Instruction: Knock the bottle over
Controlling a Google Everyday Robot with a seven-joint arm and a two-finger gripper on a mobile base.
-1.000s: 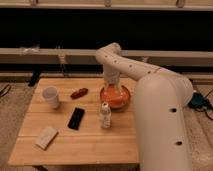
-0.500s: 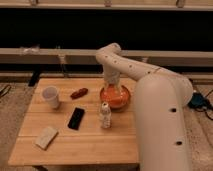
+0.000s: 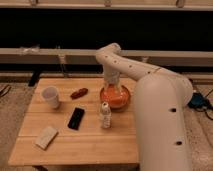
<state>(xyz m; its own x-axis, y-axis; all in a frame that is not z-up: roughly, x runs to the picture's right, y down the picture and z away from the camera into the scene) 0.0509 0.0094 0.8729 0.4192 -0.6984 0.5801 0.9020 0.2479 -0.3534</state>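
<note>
The arm [image 3: 160,115] is a chain of thick, rounded, cream-white shells, widening into a broad cylinder nearest the camera. Small dark dots, screws or holes, run along its casing. Its claw [image 3: 114,90] hangs at the slimmer far end, low over the tabletop [image 3: 90,145].

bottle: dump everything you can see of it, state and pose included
The bottle is small, whitish and translucent, plastic by its look, with a white cap and a pale label round the body. It stands upright on the wooden table, near the middle, close in front of the orange bowl; whether it touches the bowl cannot be told. The black phone lies to its left, apart from it. The gripper hangs over the bowl behind the bottle, not touching it.
</note>
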